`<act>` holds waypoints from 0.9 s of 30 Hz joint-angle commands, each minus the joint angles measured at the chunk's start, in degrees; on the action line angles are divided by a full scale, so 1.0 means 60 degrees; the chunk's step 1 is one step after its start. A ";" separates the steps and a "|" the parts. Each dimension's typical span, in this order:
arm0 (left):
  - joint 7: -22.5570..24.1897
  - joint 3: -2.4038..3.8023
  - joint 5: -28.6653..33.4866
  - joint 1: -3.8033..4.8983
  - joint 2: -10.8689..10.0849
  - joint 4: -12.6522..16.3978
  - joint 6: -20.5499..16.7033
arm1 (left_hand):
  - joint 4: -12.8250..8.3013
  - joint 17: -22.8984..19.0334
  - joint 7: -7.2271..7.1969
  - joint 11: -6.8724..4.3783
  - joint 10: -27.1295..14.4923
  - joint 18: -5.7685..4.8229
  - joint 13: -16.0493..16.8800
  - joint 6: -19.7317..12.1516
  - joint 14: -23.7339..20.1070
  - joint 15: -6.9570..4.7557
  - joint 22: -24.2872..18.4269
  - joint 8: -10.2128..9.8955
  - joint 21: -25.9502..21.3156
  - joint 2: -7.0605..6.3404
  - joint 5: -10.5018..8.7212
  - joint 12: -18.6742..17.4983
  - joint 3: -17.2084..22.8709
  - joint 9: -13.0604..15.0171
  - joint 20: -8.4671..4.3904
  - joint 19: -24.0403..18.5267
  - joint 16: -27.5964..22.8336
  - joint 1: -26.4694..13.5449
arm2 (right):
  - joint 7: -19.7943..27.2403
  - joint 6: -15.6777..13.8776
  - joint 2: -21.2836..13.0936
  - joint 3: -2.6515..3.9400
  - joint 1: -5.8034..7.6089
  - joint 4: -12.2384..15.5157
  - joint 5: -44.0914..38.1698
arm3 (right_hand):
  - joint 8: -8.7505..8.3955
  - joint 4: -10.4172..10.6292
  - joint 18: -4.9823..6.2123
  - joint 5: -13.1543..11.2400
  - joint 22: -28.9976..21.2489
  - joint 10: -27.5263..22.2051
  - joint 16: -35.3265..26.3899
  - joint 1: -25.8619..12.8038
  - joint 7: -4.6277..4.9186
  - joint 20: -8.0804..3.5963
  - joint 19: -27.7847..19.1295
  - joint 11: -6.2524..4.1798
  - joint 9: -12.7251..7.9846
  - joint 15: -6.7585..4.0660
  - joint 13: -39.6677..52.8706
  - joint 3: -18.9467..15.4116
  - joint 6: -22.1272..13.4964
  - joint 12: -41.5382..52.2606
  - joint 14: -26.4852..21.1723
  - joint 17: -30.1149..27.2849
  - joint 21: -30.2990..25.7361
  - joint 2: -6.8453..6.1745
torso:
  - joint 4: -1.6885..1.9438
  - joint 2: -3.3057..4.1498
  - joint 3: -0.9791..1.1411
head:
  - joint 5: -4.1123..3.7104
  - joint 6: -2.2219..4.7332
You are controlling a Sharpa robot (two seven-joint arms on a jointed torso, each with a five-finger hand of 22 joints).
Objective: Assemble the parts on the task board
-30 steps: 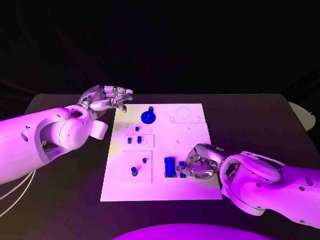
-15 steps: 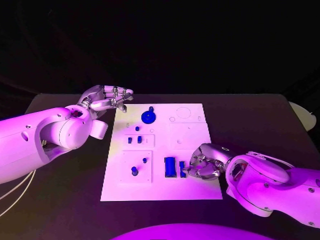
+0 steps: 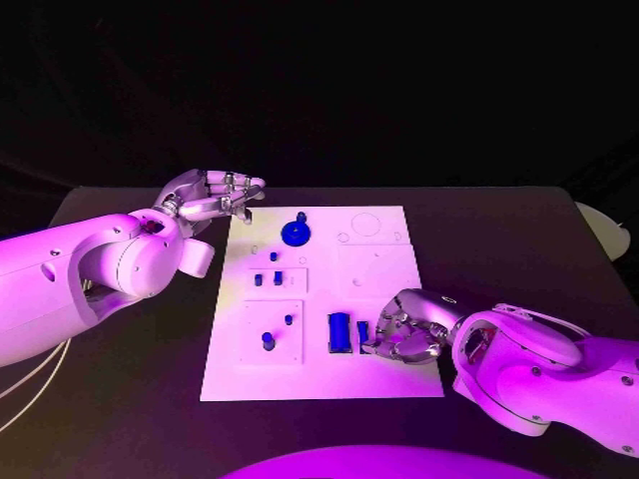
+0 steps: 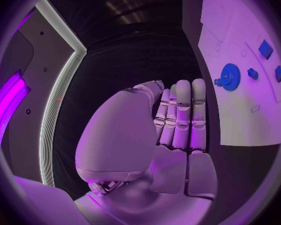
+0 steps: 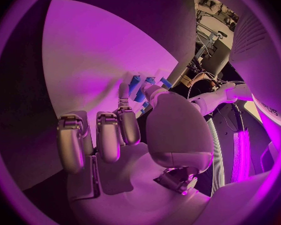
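R hand at task board near-right edge, fingertips near a narrow blue part beside the blue block. L hand off board's far-left corner, fingers straight, close together, holding nothing.

The left hand hangs raised with fingers straight together, while the right hand curls downward.

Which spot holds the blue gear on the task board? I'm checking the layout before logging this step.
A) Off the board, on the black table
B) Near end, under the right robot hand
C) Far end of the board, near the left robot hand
C: the blue gear sits at the far end of the task board, close to the left robot hand.
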 commanded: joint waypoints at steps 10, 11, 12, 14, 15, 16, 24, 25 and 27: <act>0.0050 0.0005 -0.0027 0.0004 0.0017 0.0018 0.0156 | -0.0017 -0.0011 0.0014 -0.0008 -0.0051 0.0056 0.0009 -0.0079 0.0048 -0.0001 -0.0014 -0.0001 -0.0046 -0.0009 -0.0040 0.0052 0.0053 0.0014 0.0020 0.0068 -0.0054 -0.0116 | 0.0085 0.0335 0.0210 -0.0005 -0.0117 -0.0243 -0.0002 | -0.0030 -0.0005 -0.0064 -0.0093 0.2510 0.0292 0.0016 0.0240 0.0022 -0.0047 0.0982 -0.0062 -0.0012 -0.0036 0.1461 -0.0092 0.0027 0.0006 0.0801 0.1627 0.0043 0.0055 | 0.0014 0.0010 -0.0009 | 0.0028 -0.0030; 0.0049 0.0005 -0.0027 0.0004 0.0014 0.0019 0.0155 | -0.0017 -0.0011 0.0014 -0.0008 -0.0051 0.0056 0.0009 -0.0079 0.0048 -0.0001 -0.0014 -0.0001 -0.0046 -0.0009 -0.0040 0.0052 0.0053 0.0014 0.0020 0.0068 -0.0054 -0.0116 | 0.0070 0.0323 0.0222 -0.0005 -0.0128 -0.0280 -0.0016 | -0.0030 -0.0001 -0.0064 -0.0094 0.2510 0.0292 0.0017 0.0260 0.0021 -0.0047 0.0982 -0.0063 -0.0013 -0.0036 0.1460 -0.0093 0.0031 0.0003 0.0802 0.1630 0.0043 0.0073 | 0.0017 0.0012 -0.0008 | 0.0029 -0.0032; 0.0048 0.0005 -0.0027 0.0004 0.0012 0.0020 0.0154 | -0.0017 -0.0011 0.0014 -0.0008 -0.0051 0.0056 0.0009 -0.0079 0.0048 -0.0001 -0.0014 -0.0001 -0.0046 -0.0009 -0.0040 0.0052 0.0053 0.0014 0.0020 0.0068 -0.0054 -0.0116 | 0.0057 0.0311 0.0229 -0.0005 -0.0135 -0.0308 -0.0029 | -0.0030 -0.0001 -0.0064 -0.0094 0.2510 0.0292 0.0017 0.0260 0.0021 -0.0047 0.0982 -0.0063 -0.0013 -0.0036 0.1460 -0.0093 0.0031 0.0003 0.0802 0.1630 0.0043 0.0073 | 0.0016 0.0013 -0.0005 | 0.0032 -0.0039; 0.0045 0.0005 -0.0027 0.0004 0.0006 0.0021 0.0151 | -0.0017 -0.0011 0.0014 -0.0008 -0.0051 0.0056 0.0009 -0.0079 0.0048 -0.0001 -0.0014 -0.0001 -0.0046 -0.0009 -0.0040 0.0052 0.0053 0.0014 0.0020 0.0068 -0.0054 -0.0116 | 0.0034 0.0283 0.0240 -0.0004 -0.0146 -0.0369 -0.0071 | -0.0027 0.0011 -0.0064 -0.0095 0.2510 0.0298 0.0021 0.0280 0.0020 -0.0047 0.0982 -0.0065 -0.0014 -0.0037 0.1468 -0.0094 0.0039 0.0019 0.0804 0.1639 0.0043 0.0104 | 0.0016 0.0014 -0.0003 | 0.0034 -0.0040; 0.0045 0.0005 -0.0027 0.0004 0.0004 0.0022 0.0150 | -0.0017 -0.0011 0.0014 -0.0008 -0.0051 0.0056 0.0009 -0.0079 0.0048 -0.0001 -0.0014 -0.0001 -0.0046 -0.0009 -0.0040 0.0052 0.0053 0.0014 0.0020 0.0068 -0.0054 -0.0116 | 0.0025 0.0267 0.0244 -0.0004 -0.0151 -0.0400 -0.0093 | -0.0026 0.0021 -0.0064 -0.0092 0.2510 0.0300 0.0021 0.0289 0.0019 -0.0048 0.0982 -0.0065 -0.0014 -0.0038 0.1470 -0.0096 0.0046 0.0023 0.0804 0.1638 0.0043 0.0128 | 0.0013 0.0012 -0.0002 | 0.0041 -0.0034; 0.0045 0.0004 -0.0027 0.0004 0.0003 0.0022 0.0149 | -0.0017 -0.0011 0.0014 -0.0008 -0.0051 0.0056 0.0009 -0.0079 0.0048 -0.0001 -0.0014 -0.0001 -0.0046 -0.0009 -0.0040 0.0052 0.0053 0.0014 0.0020 0.0068 -0.0054 -0.0116 | 0.0021 0.0255 0.0248 -0.0004 -0.0154 -0.0423 -0.0107 | -0.0026 0.0021 -0.0064 -0.0092 0.2510 0.0300 0.0021 0.0289 0.0019 -0.0048 0.0982 -0.0065 -0.0014 -0.0038 0.1470 -0.0096 0.0046 0.0023 0.0804 0.1638 0.0043 0.0128 | 0.0013 0.0012 -0.0002 | 0.0041 -0.0034; 0.0043 0.0003 -0.0028 0.0004 -0.0001 0.0019 0.0152 | -0.0017 -0.0011 0.0014 -0.0008 -0.0051 0.0056 0.0009 -0.0079 0.0048 -0.0001 -0.0014 -0.0001 -0.0046 -0.0009 -0.0040 0.0052 0.0053 0.0014 0.0020 0.0068 -0.0054 -0.0116 | 0.0046 0.0202 0.0267 -0.0003 -0.0163 -0.0457 -0.0159 | -0.0020 0.0037 -0.0064 -0.0086 0.2510 0.0307 0.0028 0.0297 0.0017 -0.0049 0.0982 -0.0068 -0.0014 -0.0040 0.1481 -0.0102 0.0061 0.0043 0.0807 0.1655 0.0043 0.0175 | -0.0002 0.0009 0.0004 | 0.0055 -0.0016; 0.0043 0.0003 -0.0028 0.0004 -0.0001 0.0019 0.0152 | -0.0017 -0.0011 0.0014 -0.0008 -0.0051 0.0056 0.0009 -0.0079 0.0048 -0.0001 -0.0014 -0.0001 -0.0046 -0.0009 -0.0040 0.0052 0.0053 0.0014 0.0020 0.0068 -0.0054 -0.0116 | 0.0062 0.0193 0.0263 -0.0002 -0.0163 -0.0442 -0.0161 | -0.0020 0.0037 -0.0064 -0.0086 0.2510 0.0307 0.0028 0.0297 0.0017 -0.0049 0.0982 -0.0068 -0.0014 -0.0040 0.1481 -0.0102 0.0061 0.0043 0.0807 0.1655 0.0043 0.0175 | -0.0004 0.0005 0.0002 | 0.0055 -0.0015; 0.0044 0.0003 -0.0028 0.0003 -0.0002 0.0017 0.0153 | -0.0017 -0.0011 0.0014 -0.0008 -0.0051 0.0056 0.0009 -0.0079 0.0048 -0.0001 -0.0014 -0.0001 -0.0046 -0.0009 -0.0040 0.0052 0.0053 0.0014 0.0020 0.0068 -0.0054 -0.0116 | 0.0106 0.0171 0.0247 -0.0002 -0.0163 -0.0403 -0.0164 | -0.0018 0.0041 -0.0064 -0.0085 0.2510 0.0307 0.0024 0.0299 0.0016 -0.0049 0.0982 -0.0069 -0.0014 -0.0041 0.1480 -0.0108 0.0067 0.0040 0.0805 0.1644 0.0043 0.0190 | -0.0007 0.0001 0.0001 | 0.0054 -0.0010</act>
